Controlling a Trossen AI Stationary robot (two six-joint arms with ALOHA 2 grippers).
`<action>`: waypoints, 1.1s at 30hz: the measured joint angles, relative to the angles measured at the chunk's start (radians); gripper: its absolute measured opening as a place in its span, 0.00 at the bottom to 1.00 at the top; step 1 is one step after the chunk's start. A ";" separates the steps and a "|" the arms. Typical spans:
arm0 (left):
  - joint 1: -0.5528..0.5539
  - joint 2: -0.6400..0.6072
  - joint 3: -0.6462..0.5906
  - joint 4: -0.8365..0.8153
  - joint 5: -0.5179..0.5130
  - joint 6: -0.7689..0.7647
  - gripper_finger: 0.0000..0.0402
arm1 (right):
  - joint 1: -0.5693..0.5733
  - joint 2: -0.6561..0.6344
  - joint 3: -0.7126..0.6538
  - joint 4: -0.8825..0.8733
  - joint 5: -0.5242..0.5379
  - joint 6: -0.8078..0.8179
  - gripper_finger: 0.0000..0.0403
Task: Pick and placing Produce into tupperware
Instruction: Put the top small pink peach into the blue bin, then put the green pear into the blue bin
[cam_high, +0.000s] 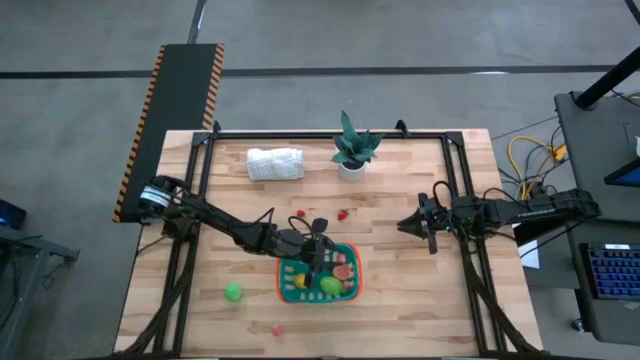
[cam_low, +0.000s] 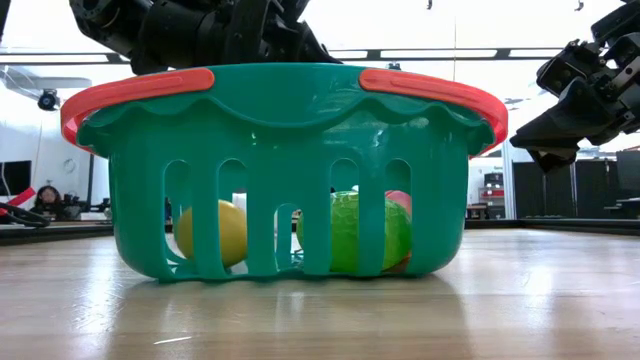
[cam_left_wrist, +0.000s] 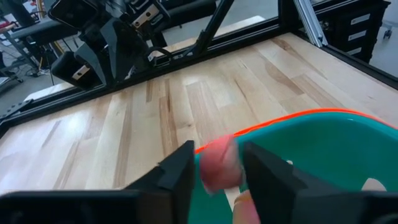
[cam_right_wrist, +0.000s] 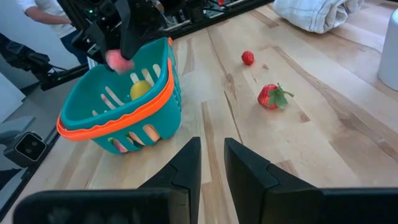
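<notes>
Desk (cam_high: 400, 320) from above: the left gripper (cam_high: 318, 252) hangs over the basket (cam_high: 283, 292), which holds yellow, green and pink toys; a green toy (cam_high: 233, 292) lies beside it; the right gripper (cam_high: 424, 226) waits well apart. Level view: a yellow fruit (cam_low: 212, 232) and a green one (cam_low: 368, 232) sit inside the teal wall (cam_low: 290, 120). Left wrist view: parted jaws flank a pink piece (cam_left_wrist: 219, 171) above the orange rim (cam_left_wrist: 298, 118); whether they grip it I cannot tell. Right wrist view: jaws nearly closed, holding nothing; a strawberry (cam_right_wrist: 270, 96) and a small red fruit (cam_right_wrist: 247, 58) lie on the wood.
</notes>
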 joint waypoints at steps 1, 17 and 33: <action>0.000 0.000 0.001 0.000 0.001 0.000 0.33 | 0.000 0.000 0.000 0.000 0.000 0.000 0.16; -0.032 -0.145 -0.006 -0.034 0.060 0.087 0.57 | 0.000 0.000 0.000 0.000 -0.001 0.025 0.16; -0.119 -0.348 0.013 -0.470 0.004 -0.145 0.96 | 0.000 0.000 0.000 -0.002 -0.002 0.027 0.16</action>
